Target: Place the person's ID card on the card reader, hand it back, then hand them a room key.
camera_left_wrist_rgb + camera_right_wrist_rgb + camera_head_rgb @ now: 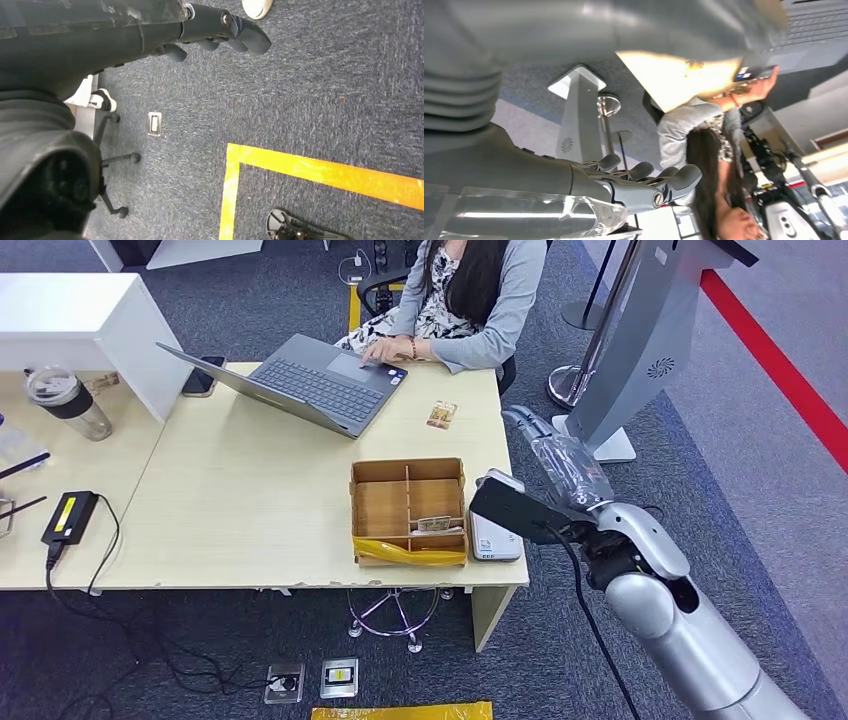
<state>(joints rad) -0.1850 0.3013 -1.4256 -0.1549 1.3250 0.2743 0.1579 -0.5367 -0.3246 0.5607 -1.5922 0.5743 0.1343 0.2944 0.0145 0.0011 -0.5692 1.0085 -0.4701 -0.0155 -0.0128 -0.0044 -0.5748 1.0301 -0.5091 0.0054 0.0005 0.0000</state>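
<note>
Small patterned ID card [441, 414] is left on the pale wooden bench [250, 510]; right robot hand [548, 440] is raised nearby, released, presumably for pickup.

Silver right arm, grey hands under clear film

The right arm [690, 640] is a smooth silver tube with a rounded silver shell near the wrist, a black camera block and a black cable running down beside it. The right hand [560, 455] is grey and seems wrapped in clear plastic (it glints). The left hand [220, 30] has dark grey fingers, a round screw at one knuckle, and a ribbed grey cover.
</note>
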